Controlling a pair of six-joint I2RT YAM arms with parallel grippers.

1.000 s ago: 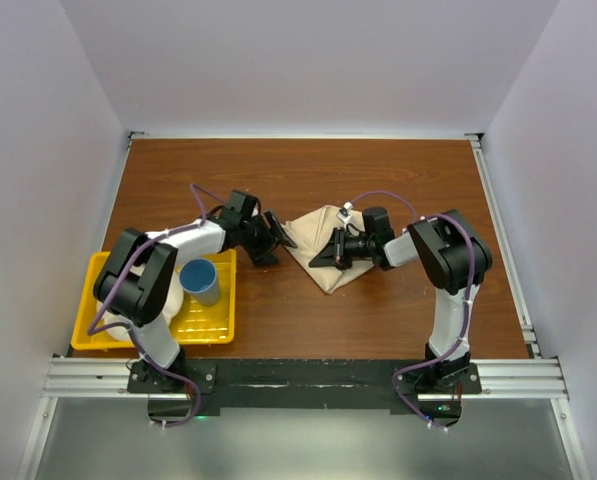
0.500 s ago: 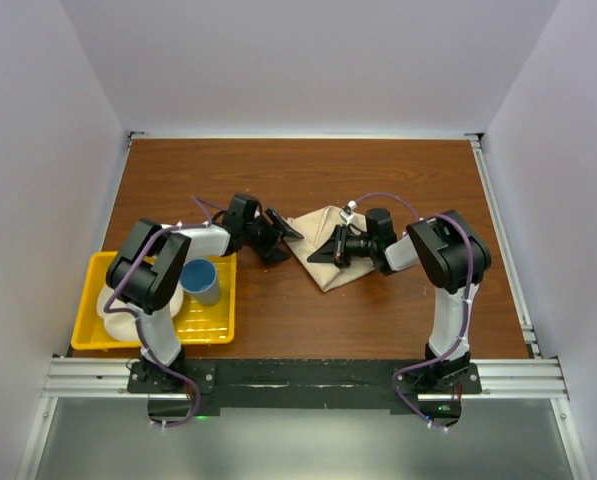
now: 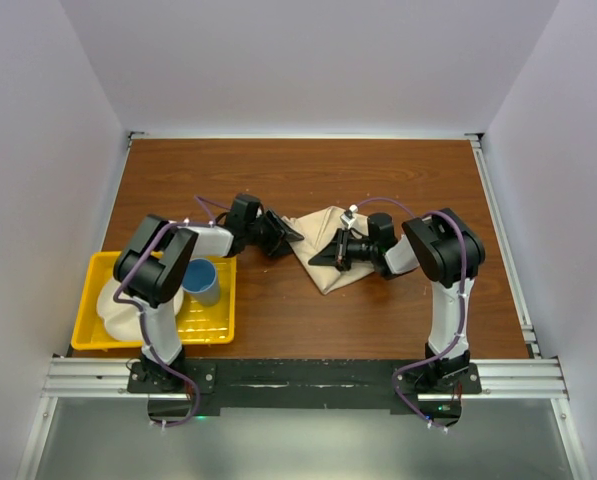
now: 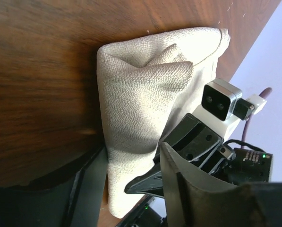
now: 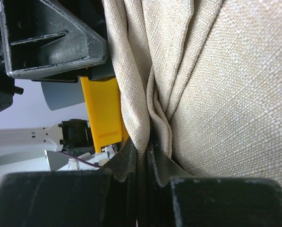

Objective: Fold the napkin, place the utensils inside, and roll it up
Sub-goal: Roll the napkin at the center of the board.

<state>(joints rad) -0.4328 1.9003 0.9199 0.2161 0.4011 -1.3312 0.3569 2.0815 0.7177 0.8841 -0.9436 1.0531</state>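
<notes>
The beige napkin (image 3: pixel 325 252) lies bunched on the wooden table; it also fills the left wrist view (image 4: pixel 141 90) and the right wrist view (image 5: pixel 226 85). My right gripper (image 3: pixel 330 252) comes in from the right and is shut on a pinched fold of the napkin (image 5: pixel 144 150). My left gripper (image 3: pixel 284 231) is at the napkin's left corner, open, its jaws standing either side of the cloth's edge (image 4: pixel 131 189) without pressing it. The two grippers face each other closely. The utensils are out of view.
A yellow tray (image 3: pixel 98 338) sits at the near left with a blue cup (image 3: pixel 202 281) and a white plate (image 3: pixel 113 305) in it. The tray's wall (image 5: pixel 101 109) shows behind the napkin in the right wrist view. White walls enclose the table.
My left gripper has moved right to the napkin's left corner and its jaws have narrowed. The right gripper has kept its hold on the fold.
</notes>
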